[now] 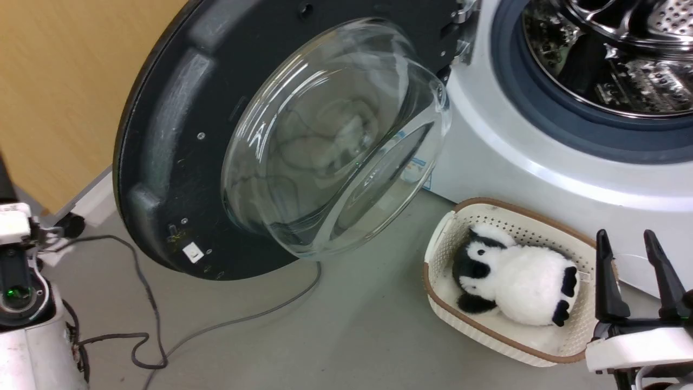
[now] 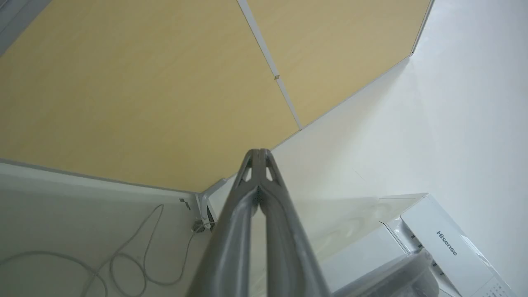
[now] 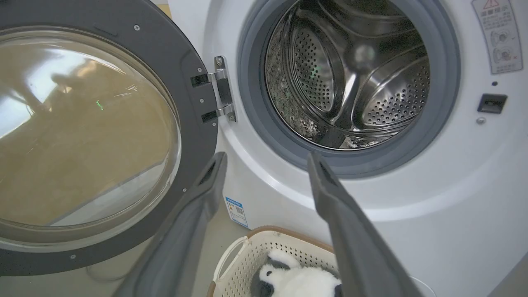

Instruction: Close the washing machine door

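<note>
All the closing is ahead of us: door point(image 1: 281, 141) wide open at upper left, right gripper point(image 1: 625, 234) spread, left gripper point(image 2: 259, 153) clenched empty.

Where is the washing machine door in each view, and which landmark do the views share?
Head view: the washing machine door, swung open, takes the upper left and centre.
Right wrist view: the door is at the left, hinged beside the drum.
Left wrist view: unclear; a grey curved edge at the bottom right may be its rim.
Shared landmark: the white machine body.
</note>
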You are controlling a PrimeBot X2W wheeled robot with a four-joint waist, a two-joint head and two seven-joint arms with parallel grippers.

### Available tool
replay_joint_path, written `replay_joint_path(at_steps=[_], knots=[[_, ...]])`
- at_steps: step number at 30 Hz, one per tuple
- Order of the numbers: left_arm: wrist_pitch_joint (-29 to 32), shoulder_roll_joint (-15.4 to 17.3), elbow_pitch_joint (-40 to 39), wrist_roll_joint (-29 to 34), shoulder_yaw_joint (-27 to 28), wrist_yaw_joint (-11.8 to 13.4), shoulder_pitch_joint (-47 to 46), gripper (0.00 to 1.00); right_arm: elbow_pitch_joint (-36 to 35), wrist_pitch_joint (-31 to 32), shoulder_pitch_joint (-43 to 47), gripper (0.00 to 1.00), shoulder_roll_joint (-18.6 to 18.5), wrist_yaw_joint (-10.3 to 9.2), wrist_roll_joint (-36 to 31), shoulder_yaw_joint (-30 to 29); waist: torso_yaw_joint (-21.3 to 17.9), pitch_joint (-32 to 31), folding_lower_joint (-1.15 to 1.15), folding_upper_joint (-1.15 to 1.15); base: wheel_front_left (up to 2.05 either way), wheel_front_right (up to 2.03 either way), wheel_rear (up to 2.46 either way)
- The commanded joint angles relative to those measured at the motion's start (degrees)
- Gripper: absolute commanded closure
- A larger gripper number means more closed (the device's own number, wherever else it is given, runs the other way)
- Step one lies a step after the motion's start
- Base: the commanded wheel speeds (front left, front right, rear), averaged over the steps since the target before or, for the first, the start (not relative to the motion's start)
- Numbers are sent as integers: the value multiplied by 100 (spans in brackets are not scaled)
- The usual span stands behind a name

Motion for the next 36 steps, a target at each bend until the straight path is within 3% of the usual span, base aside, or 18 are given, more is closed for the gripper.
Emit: replay_joint_path(at_steps=[1,8,19,30,36], knots=[[122,21,101,-230,13,-40,-144,100,-29,-52,-103,0,21,3,14,-42,49,38,-1,0,0,0,0],[685,-1,605,-959,-123,-84,-246,100,-43,-136,-141,0,23,4,10,-110,216,170,-1,0,0,0,0],[1594,-55,783,-1649,-791,-153,-63,100,-41,-267,-217,0,25,4,65,-192,436,300,-1,0,0,0,0],[2275,-51,276,-2277,-1544,-222,428,100,9,-399,-220,0,28,5,215,-312,800,308,-1,0,0,0,0],[2557,33,-333,-2367,-1949,-225,827,100,93,-405,-265,0,28,5,272,-246,815,219,-1,0,0,0,0]])
